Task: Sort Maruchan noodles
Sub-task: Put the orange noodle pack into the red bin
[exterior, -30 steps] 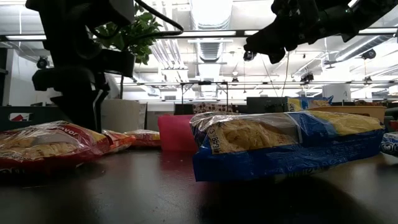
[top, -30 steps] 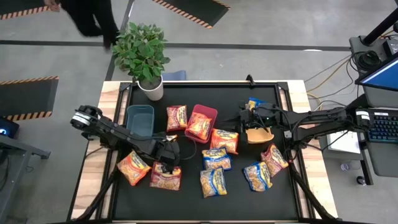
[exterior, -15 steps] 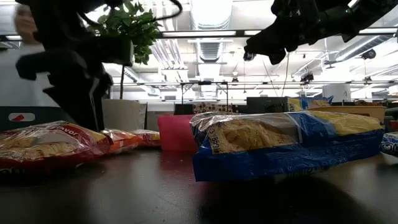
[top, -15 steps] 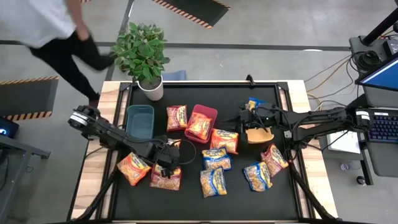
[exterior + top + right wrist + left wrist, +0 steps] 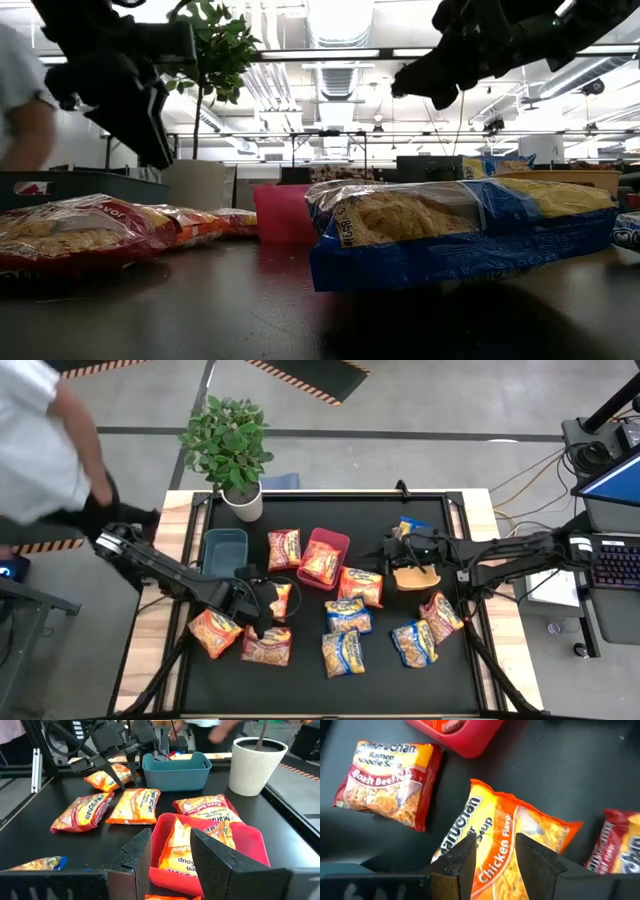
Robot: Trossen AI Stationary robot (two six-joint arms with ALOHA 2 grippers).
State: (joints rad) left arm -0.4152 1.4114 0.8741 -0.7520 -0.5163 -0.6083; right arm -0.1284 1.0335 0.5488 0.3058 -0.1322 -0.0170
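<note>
Ramen packets lie flat on the black table. An orange one (image 5: 280,598) (image 5: 530,825) lies just beyond my left gripper (image 5: 260,603) (image 5: 495,850), which hangs open above it, clear of the table in the low view (image 5: 150,130). Another orange packet (image 5: 214,632) and a red one (image 5: 266,647) lie toward the near edge. A packet (image 5: 320,563) sits in the red bin (image 5: 340,540) (image 5: 240,840). Blue packets (image 5: 347,616) (image 5: 342,652) lie mid-table. My right gripper (image 5: 388,552) (image 5: 170,845) is open, raised near the tan bin (image 5: 418,577).
A teal bin (image 5: 223,552) (image 5: 175,770) and a potted plant (image 5: 228,440) stand toward the far left. A beef packet (image 5: 284,548) lies beside the red bin. More packets (image 5: 413,642) (image 5: 440,615) lie near right. A person (image 5: 40,450) stands beyond the table's left far corner.
My left gripper has risen from table height and drawn back toward the table's left edge, leaving the orange packet lying uncovered on the table. A person has walked along beyond the far left corner. My right arm has kept still.
</note>
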